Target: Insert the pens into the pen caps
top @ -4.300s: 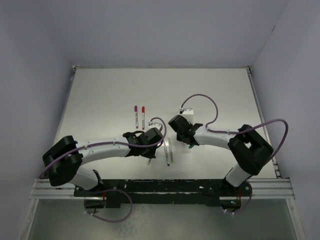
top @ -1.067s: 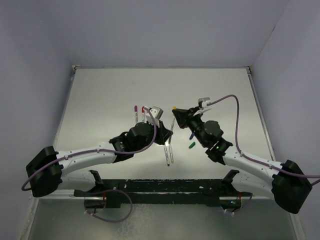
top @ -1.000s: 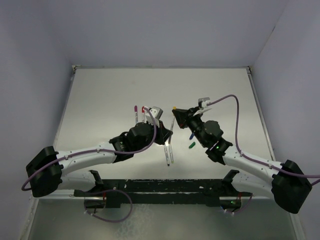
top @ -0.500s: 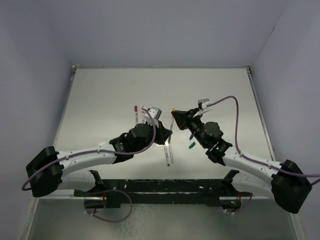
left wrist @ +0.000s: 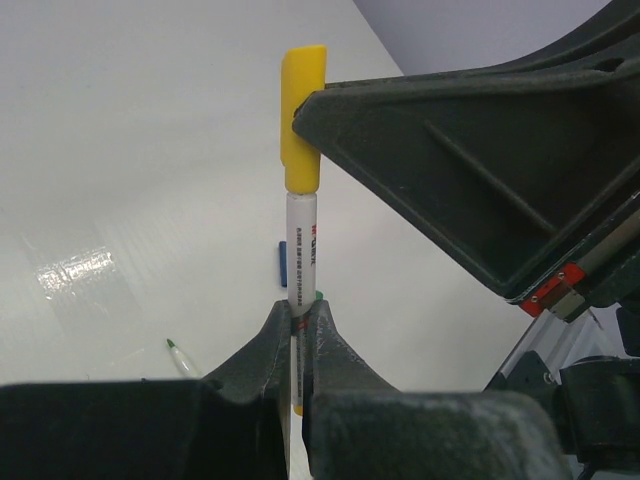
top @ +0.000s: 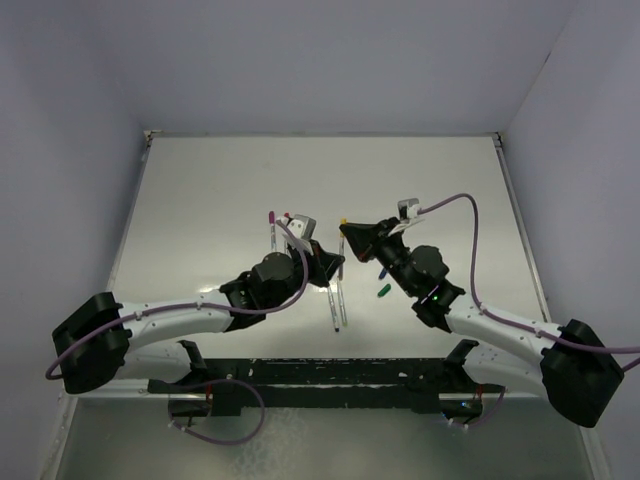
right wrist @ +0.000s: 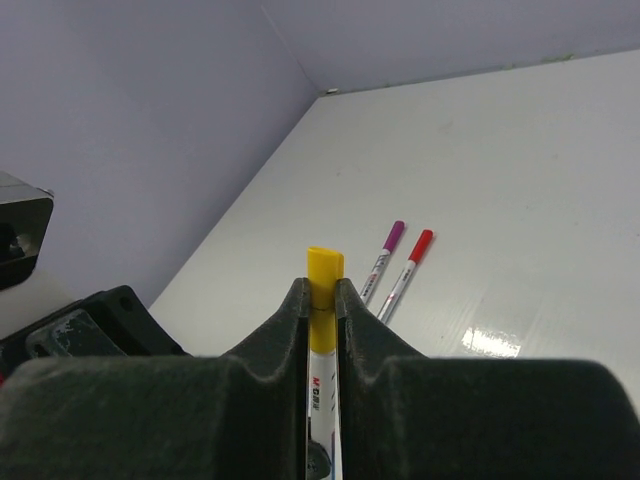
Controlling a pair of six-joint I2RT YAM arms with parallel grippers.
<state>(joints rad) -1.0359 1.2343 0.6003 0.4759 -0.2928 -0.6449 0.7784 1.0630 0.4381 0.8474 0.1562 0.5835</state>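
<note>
My left gripper (left wrist: 302,308) is shut on the lower barrel of a white pen (left wrist: 301,240) and holds it upright above the table. A yellow cap (left wrist: 302,120) sits on the pen's top end. My right gripper (right wrist: 322,285) is shut on that yellow cap (right wrist: 324,275), with the pen barrel (right wrist: 320,400) running down between its fingers. In the top view the two grippers meet at mid-table, the left (top: 336,262) just below the right (top: 347,232). A blue cap (top: 382,271) and a green cap (top: 383,290) lie loose to the right.
A magenta-capped pen (right wrist: 386,248) and a red-capped pen (right wrist: 411,260) lie side by side on the table (top: 200,200) behind the left arm. Two uncapped pens (top: 335,300) lie in front of the grippers. Walls close the table on three sides.
Since 4.3 s ago both arms have risen from the table and met over the middle. Over the last second the joined grippers have drifted slightly left, with pen and yellow cap still held.
</note>
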